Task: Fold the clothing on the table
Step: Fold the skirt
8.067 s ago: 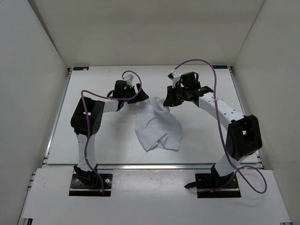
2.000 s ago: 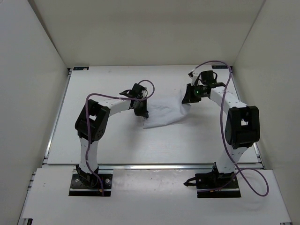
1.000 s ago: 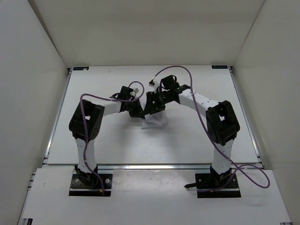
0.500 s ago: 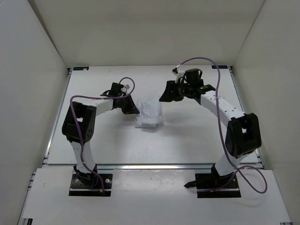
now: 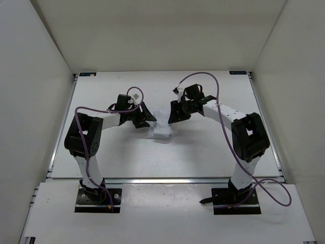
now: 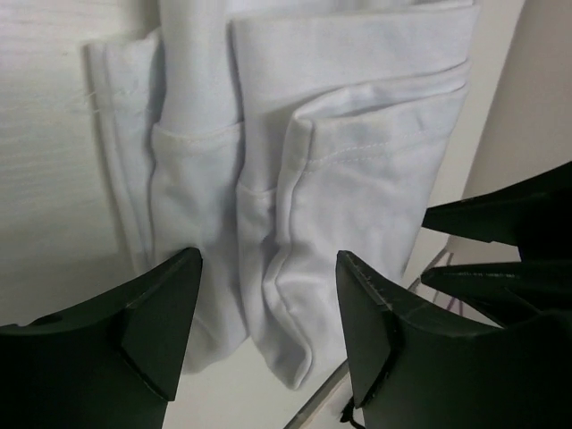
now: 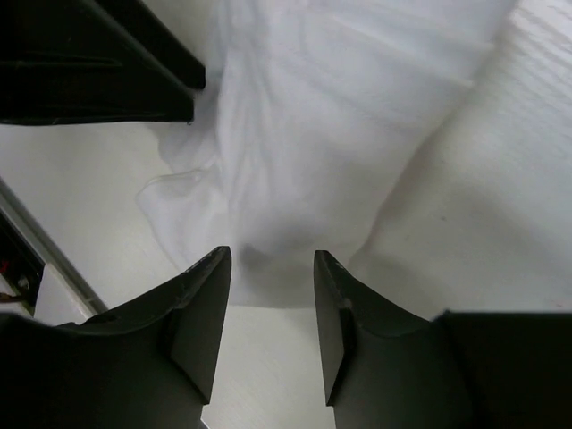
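Observation:
The clothing (image 5: 162,131) lies on the table (image 5: 101,152) as a small white folded bundle between the two arms. In the left wrist view its stacked hems and folded layers (image 6: 295,152) lie flat. My left gripper (image 5: 147,121) stands open at the bundle's left edge, its fingers apart over the cloth (image 6: 268,259) and gripping nothing. My right gripper (image 5: 171,117) hovers at the bundle's far right edge, open (image 7: 272,255), with the cloth's edge (image 7: 295,134) just ahead of its tips and nothing between them.
White walls enclose the table on three sides. Metal rails run along its edges, with black corner marks (image 5: 86,74) at the back. Purple cables (image 5: 203,76) loop above both arms. The other gripper's black fingers (image 6: 500,223) show close by in each wrist view.
My left gripper has opened and let go of the folded cloth. The right gripper has come back down and left to the bundle's edge. The bundle itself stays where it was.

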`<state>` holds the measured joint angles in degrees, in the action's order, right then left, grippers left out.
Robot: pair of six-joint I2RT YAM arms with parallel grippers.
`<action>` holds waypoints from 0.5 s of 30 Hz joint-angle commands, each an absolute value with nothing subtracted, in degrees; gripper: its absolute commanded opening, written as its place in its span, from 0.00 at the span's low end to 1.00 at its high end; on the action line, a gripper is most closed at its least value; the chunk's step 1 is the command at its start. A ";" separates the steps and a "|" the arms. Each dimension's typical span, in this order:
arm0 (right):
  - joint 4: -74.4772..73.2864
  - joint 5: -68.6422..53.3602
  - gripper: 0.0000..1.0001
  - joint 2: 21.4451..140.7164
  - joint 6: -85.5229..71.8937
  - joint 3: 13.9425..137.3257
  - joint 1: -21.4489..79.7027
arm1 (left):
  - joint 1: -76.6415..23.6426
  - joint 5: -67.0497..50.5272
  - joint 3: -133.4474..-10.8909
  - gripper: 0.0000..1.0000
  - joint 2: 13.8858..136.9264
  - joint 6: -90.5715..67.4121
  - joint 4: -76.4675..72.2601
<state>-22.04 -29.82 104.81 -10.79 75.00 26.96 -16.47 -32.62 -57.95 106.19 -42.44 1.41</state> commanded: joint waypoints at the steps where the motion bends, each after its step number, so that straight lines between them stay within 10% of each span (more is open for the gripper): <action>1: -23.11 -28.48 0.38 105.12 -8.44 78.04 25.84 | -17.75 -37.08 -57.83 0.73 107.92 -46.05 -7.64; 11: -22.50 -30.41 0.30 107.58 -8.35 77.52 25.84 | -20.13 -34.37 -58.01 0.71 111.80 -48.60 -11.16; 15: -21.80 -30.93 0.30 107.93 -8.87 77.08 25.84 | -20.04 -33.67 -54.59 0.53 111.62 -52.90 -17.04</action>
<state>-23.16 -29.85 108.36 -9.15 75.77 25.47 -20.01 -34.61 -56.71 112.07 -50.06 -12.38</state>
